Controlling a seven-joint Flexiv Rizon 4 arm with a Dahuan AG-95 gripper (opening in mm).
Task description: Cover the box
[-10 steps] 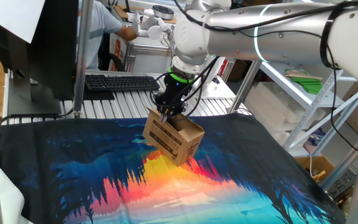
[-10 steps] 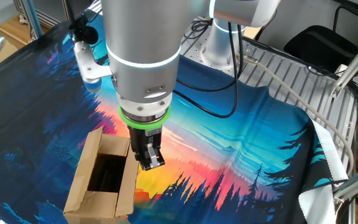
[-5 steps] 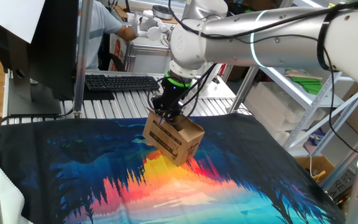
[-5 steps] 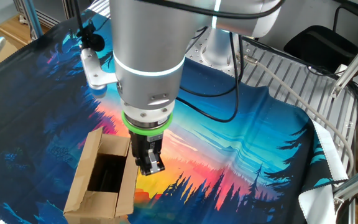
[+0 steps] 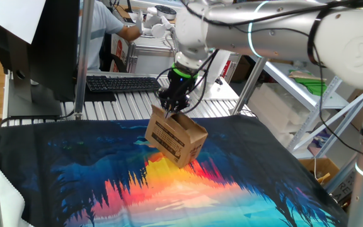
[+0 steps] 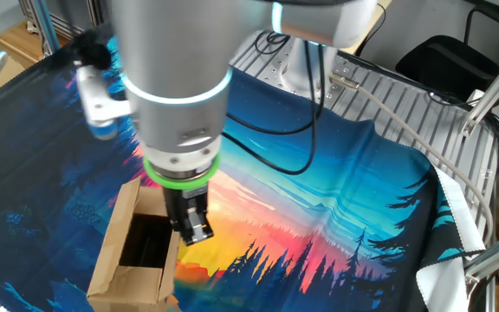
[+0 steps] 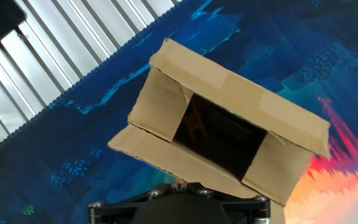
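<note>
Since a second ago the arm has shifted slightly over the box top: in the other fixed view its big grey wrist has slid a little toward the left, and in one fixed view the hand now stands a little higher over the box's far edge.

The gripper point(image 6: 194, 230) points straight down with its two fingers pressed together and nothing between them. In the other fixed view its tip hangs just above the right flap of the box point(image 6: 132, 243), at the edge of the opening; whether it touches the cardboard cannot be told. In one fixed view the gripper point(image 5: 170, 111) sits right at the upper rim of the box point(image 5: 175, 139).

From the hand view the box point(image 7: 222, 124) is open, its dark inside showing, with four flaps standing up or leaning outward around the mouth. The long flap nearest the camera lies spread out low, just above the gripper's black housing at the bottom edge.

Black print marks the box side that faces one fixed view. It rests on a cloth point(image 5: 106, 164) printed with blue forest and orange-red sunset, near the cloth's far end. Beyond that edge is a ribbed metal table point(image 5: 125, 104) with a black keyboard point(image 5: 121, 82) on it.
</note>
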